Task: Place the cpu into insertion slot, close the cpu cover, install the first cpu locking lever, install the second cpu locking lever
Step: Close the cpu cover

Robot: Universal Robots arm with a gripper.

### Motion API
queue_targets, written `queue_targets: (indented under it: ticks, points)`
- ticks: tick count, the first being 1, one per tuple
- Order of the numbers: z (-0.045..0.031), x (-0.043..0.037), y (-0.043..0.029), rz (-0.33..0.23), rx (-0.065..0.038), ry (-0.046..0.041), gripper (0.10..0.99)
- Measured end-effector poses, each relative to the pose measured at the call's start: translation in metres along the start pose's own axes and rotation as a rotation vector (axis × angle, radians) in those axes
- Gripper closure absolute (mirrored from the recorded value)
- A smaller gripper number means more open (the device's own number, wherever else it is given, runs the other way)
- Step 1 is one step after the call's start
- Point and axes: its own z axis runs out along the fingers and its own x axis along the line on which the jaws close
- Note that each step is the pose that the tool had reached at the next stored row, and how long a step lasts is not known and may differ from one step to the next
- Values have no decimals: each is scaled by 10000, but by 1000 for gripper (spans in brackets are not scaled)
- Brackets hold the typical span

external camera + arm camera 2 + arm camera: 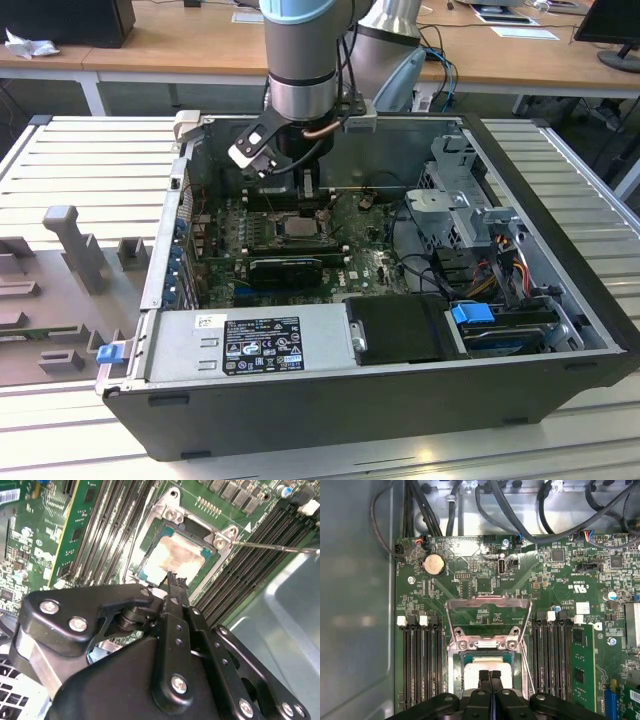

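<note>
The cpu was seen lying flat in the slot, pale face up, its sides squared to the slot's frame and to the memory slots alongside; as it was square, no long axis could be told. The gripper was seen with its fingers pressed together and nothing held between them, the tips set over one edge of the cpu, though contact could not be judged. The cover was seen swung open beyond the slot.

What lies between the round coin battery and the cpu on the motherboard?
The cpu cover, its frame clear of the cpu, sits between it and the coin battery, as the first wrist view shows.
</note>
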Motion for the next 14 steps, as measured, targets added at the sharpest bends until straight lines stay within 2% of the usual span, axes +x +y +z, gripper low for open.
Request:
queue_targets:
  ticks: [4, 6, 14]
  points:
    - [-81, 2, 7, -1, -1, 1, 980]
    - [-196, 4, 16, -1, -1, 3, 980]
    - [-205, 7, 117, 0, -1, 2, 980]
